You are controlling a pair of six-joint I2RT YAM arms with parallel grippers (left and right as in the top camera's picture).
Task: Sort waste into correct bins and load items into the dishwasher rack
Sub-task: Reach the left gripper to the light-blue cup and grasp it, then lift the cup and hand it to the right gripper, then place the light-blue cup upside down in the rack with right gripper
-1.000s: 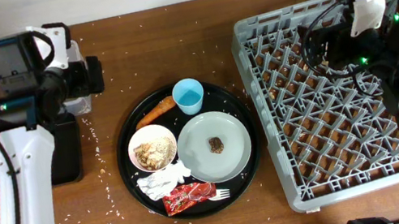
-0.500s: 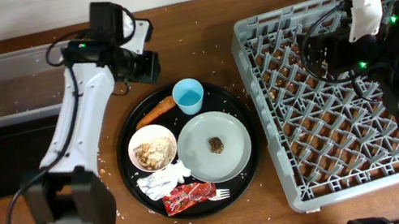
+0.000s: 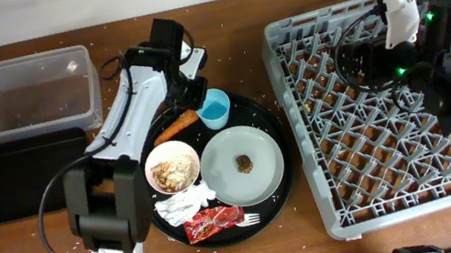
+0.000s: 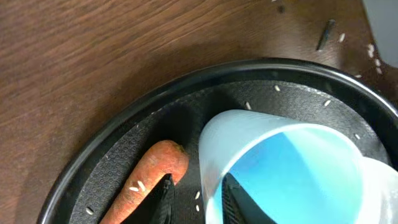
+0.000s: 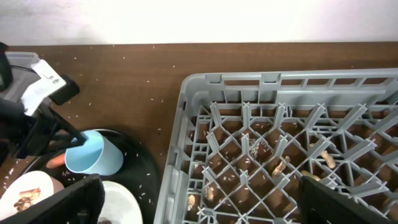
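In the left wrist view we see the left gripper (image 4: 198,202) nearest the lens, at the bottom edge of the frame. Its two dark fingers are parted and straddle the near wall of the light-blue cup (image 4: 286,168), one outside the rim and one inside. They are closing on the wall to grip it. The cup fills the lower right of that frame, sitting on the round black tray (image 4: 186,81). Just beside the outer finger lies the orange carrot (image 4: 146,183), flecked with grains, its blunt end near the cup but apart from it. Wooden table (image 4: 93,50) runs to the top.

From overhead we find the bowl (image 3: 149,172) of rice-like scraps (image 3: 174,169) and the plate (image 3: 267,175) bearing the brown lump (image 3: 243,163) lower on the tray. The napkin (image 3: 184,205), red wrapper (image 3: 213,224) and fork (image 3: 249,219) lie at its lower edge. The clear tub (image 3: 93,85) stands upper left, with the shallow black tray (image 3: 21,181) just below it. The rack (image 3: 289,115) fills the right side, and the right gripper (image 5: 199,183) hangs over it, fingers spread wide and holding nothing.
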